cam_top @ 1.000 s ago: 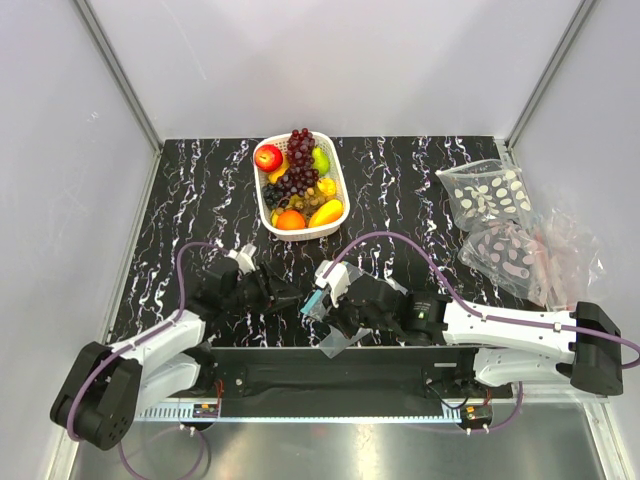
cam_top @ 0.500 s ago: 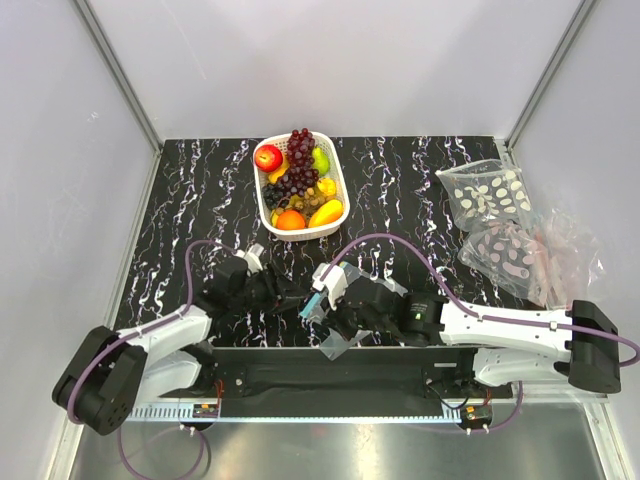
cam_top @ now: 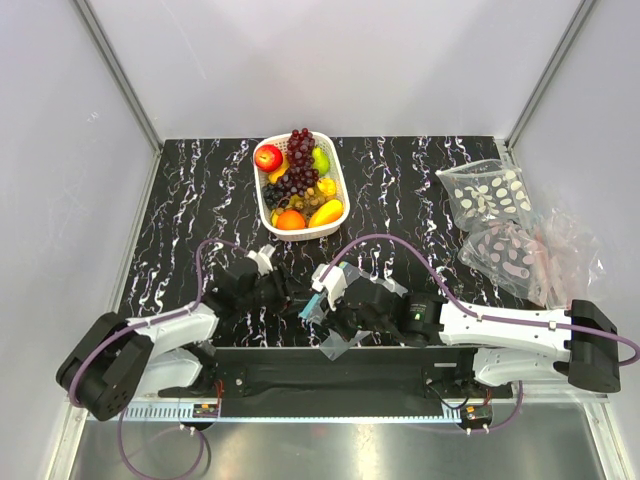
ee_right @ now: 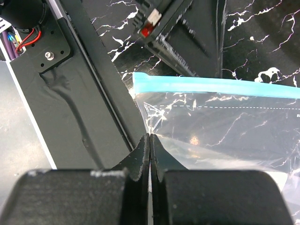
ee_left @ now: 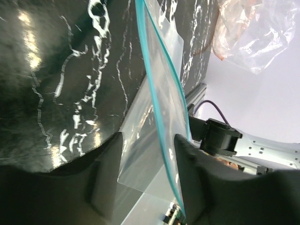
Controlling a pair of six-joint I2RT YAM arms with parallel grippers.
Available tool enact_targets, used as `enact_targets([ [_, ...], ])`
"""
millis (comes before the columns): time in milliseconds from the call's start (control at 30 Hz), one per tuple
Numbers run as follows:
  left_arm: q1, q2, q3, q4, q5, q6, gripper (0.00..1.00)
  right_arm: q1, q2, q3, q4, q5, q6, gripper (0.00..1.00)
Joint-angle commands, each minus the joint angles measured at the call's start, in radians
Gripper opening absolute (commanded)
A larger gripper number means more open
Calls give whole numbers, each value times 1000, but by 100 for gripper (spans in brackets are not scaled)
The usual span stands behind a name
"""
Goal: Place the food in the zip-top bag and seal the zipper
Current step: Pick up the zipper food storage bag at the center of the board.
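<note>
White basket (cam_top: 259, 197) holds the food (cam_top: 295, 180); right gripper (ee_right: 150, 140) pinches zip-top bag (ee_right: 225, 126).

Top cam looks down from behind; wrist cams share zip-top bag (ee_right: 225, 126) close-up.

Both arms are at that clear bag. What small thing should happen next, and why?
Probably the left gripper should close on the bag. Its jaws stand open with the bag's teal zipper edge running between them, while the right gripper is shut on the bag's side. With both holding, they could pull the mouth open. The fruit all sits in the basket.
</note>
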Motion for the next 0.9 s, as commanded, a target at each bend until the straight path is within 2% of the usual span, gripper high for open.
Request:
enact_targets([
  [0, -27, 20, 36, 103, -10, -33, 43, 12, -2, 18, 51, 20, 8, 0],
  [67, -41, 35, 38, 127, -8, -38, 30, 13, -2, 17, 52, 21, 10, 0],
  [100, -44, 45, 39, 135, -6, -42, 16, 13, -2, 15, 54, 21, 10, 0],
  [167, -50, 52, 39, 158, 1, -47, 3, 13, -1, 12, 54, 23, 11, 0],
  [200, -50, 58, 42, 161, 1, -47, 0, 13, -1, 12, 54, 24, 13, 4],
  [233, -50, 58, 44, 164, 4, -47, 0, 15, -4, 10, 54, 27, 14, 12],
  [267, -49, 57, 50, 163, 4, -43, 0, 15, -2, 12, 49, 37, 19, 27],
  [333, -54, 42, 80, 107, -3, 37, 0, 13, -12, 21, 37, 47, 37, 48],
  [367, -54, 31, 99, 61, -17, 37, 0, 13, -18, 27, 28, 56, 51, 51],
  [433, -60, -4, 163, -33, -49, 146, 0, 13, -44, 47, 3, 76, 86, 55],
  [567, -76, -81, 240, -225, -170, 305, 0, 13, -65, 151, -175, 286, 212, 63],
  [733, -109, -185, 285, -311, -275, 448, 0, 13, 8, 371, -450, 512, 463, 63],
  [867, -170, -218, 344, -404, -370, 542, 0, 13, 4, 460, -497, 570, 566, 67],
])
